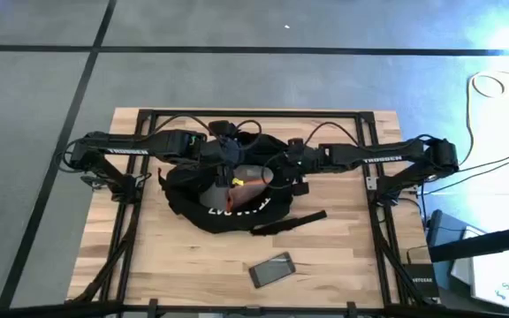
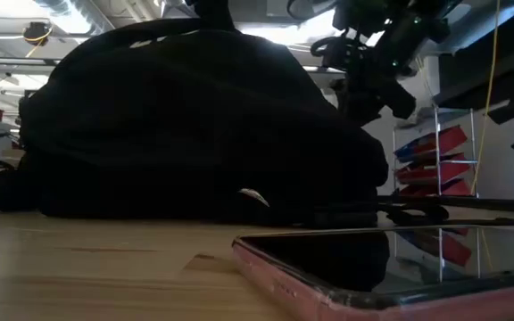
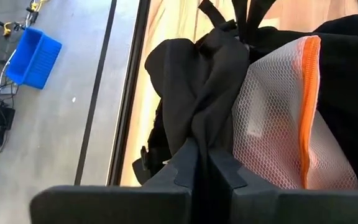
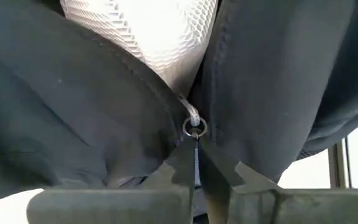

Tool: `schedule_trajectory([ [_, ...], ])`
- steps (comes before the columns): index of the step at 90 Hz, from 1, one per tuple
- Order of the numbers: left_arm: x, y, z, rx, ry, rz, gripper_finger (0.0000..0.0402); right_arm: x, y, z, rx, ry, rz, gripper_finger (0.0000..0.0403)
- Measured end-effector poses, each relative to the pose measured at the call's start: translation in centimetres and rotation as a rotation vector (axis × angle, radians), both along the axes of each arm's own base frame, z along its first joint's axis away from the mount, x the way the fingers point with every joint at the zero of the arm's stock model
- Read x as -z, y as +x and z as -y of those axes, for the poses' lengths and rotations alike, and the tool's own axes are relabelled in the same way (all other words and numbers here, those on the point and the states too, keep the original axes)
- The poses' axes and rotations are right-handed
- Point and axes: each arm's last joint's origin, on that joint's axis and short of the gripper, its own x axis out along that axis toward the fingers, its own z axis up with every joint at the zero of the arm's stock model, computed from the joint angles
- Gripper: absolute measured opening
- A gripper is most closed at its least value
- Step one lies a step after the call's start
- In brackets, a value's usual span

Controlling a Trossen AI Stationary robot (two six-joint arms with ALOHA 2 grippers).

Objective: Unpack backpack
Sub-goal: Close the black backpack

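The black backpack [image 1: 228, 201] lies in the middle of the wooden table [image 1: 148, 256], white lettering on its near side; it fills the low view as the backpack [image 2: 194, 125]. Its opening gapes, showing a white mesh pouch [image 3: 272, 124] with an orange edge [image 3: 307, 106]. The mesh pouch [image 4: 148, 25] also shows in the right wrist view. My left gripper [image 1: 226, 168] is shut on the bag's fabric at the far left of the opening. My right gripper [image 1: 278, 172] is shut on the zipper pull at the opening's right end. My left gripper [image 3: 202, 165] pinches a bunched fold of the backpack's black fabric [image 3: 197, 118] between its two fingers, at the rim of the opening beside the mesh pouch. The fold stands up from the fingers, gathered into creases. My right gripper [image 4: 196, 158] pinches the zipper's pull tab [image 4: 195, 144] between its two fingertips, just below the small metal ring [image 4: 194, 128]. The tab lies along the fingers. The two black sides of the opening part beyond the ring, white mesh between them.
A phone in a pink case [image 1: 272, 269] lies flat near the table's near edge, and the phone [image 2: 391, 267] sits close in the low view. A black strap [image 1: 294, 221] trails from the backpack toward the right. Bare wood lies to the near left.
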Motion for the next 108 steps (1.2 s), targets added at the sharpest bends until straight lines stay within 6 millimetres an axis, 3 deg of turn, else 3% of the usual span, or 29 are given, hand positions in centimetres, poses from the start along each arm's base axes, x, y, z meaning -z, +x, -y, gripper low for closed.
schedule_trajectory([
  [18, 0.1, 0.1, 0.4, 0.067, -0.127, 0.013, 0.0005, -0.7, -0.4, -1.0, -0.008, 0.049, 0.026, 0.0],
  [37, 0.4, -0.2, 0.7, 0.059, -0.139, -0.025, 0.0044, -2.3, -1.2, -4.9, -0.089, 0.088, 0.087, 0.0],
  [60, 0.3, 0.0, 1.2, 0.118, -0.215, -0.001, 0.0159, -3.7, -3.2, -8.6, -0.063, 0.074, 0.116, 0.0],
  [79, 0.4, 2.3, 4.1, 0.393, -0.393, 0.239, 0.026, -3.2, -4.1, -8.5, 0.136, 0.004, 0.081, 0.0011],
  [87, 2.0, 3.9, 5.3, 0.411, -0.325, 0.324, 0.0273, -3.1, -4.4, -8.4, 0.169, 0.016, 0.059, 0.0039],
  [101, 8.6, 6.8, 5.7, 0.354, -0.256, 0.208, 0.0275, -2.0, -5.0, -8.0, 0.219, -0.048, 0.026, 0.0124],
  [108, 10.5, 8.0, 5.3, 0.305, -0.251, 0.187, 0.0275, -1.1, -5.5, -7.8, 0.25, -0.115, 0.006, 0.0172],
])
